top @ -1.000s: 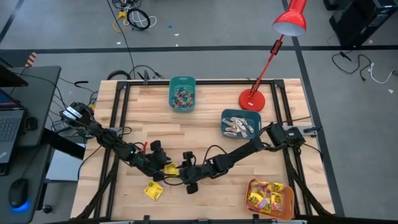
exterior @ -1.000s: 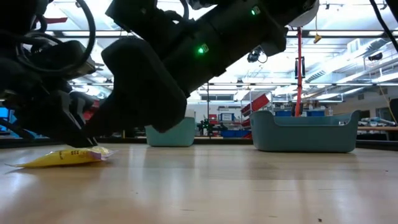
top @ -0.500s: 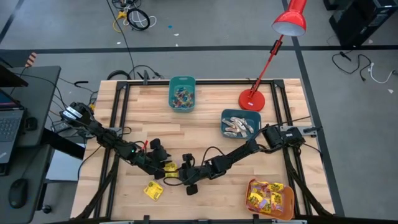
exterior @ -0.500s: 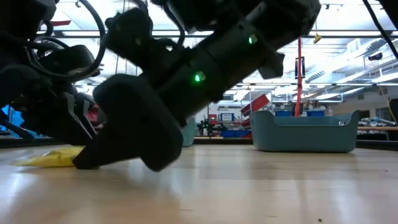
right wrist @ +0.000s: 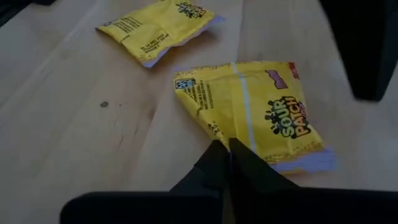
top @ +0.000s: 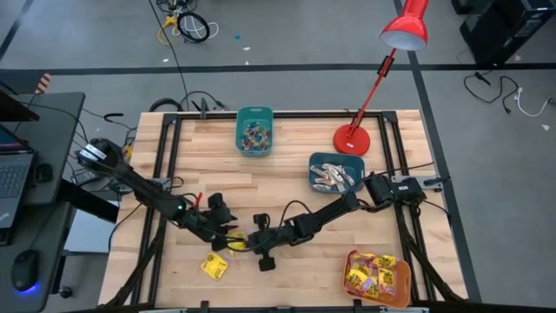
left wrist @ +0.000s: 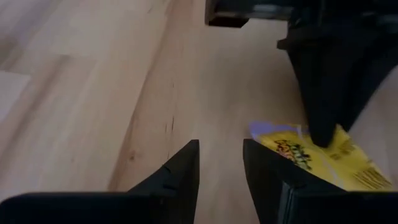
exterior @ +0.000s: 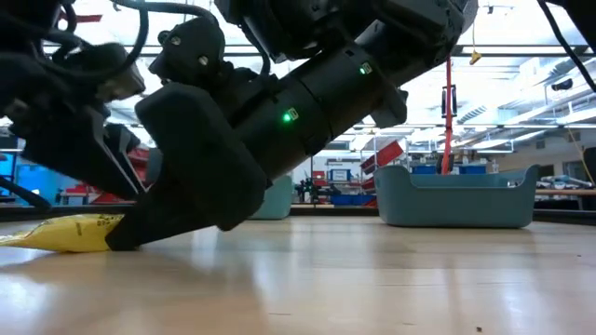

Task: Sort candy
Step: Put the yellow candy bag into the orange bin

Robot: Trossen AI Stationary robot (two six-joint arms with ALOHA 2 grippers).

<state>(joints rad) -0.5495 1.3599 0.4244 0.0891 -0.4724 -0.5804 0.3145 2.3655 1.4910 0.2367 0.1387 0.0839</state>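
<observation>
**Both arms meeting over a yellow packet**

Wooden table (top: pixel 287 174) is carrying three bins: teal bin (top: pixel 254 130) far, grey-blue bin (top: pixel 336 173) right, orange bin (top: pixel 377 276) near right, their sweets too small to tell apart. Right gripper (right wrist: pixel 227 149) is pinching shut on the edge of a yellow packet (right wrist: pixel 261 115). Left gripper (left wrist: pixel 221 158) is standing narrowly apart, empty, just beside it. Second packet (top: pixel 214 266) is lying nearer, out of the low view.
</observation>
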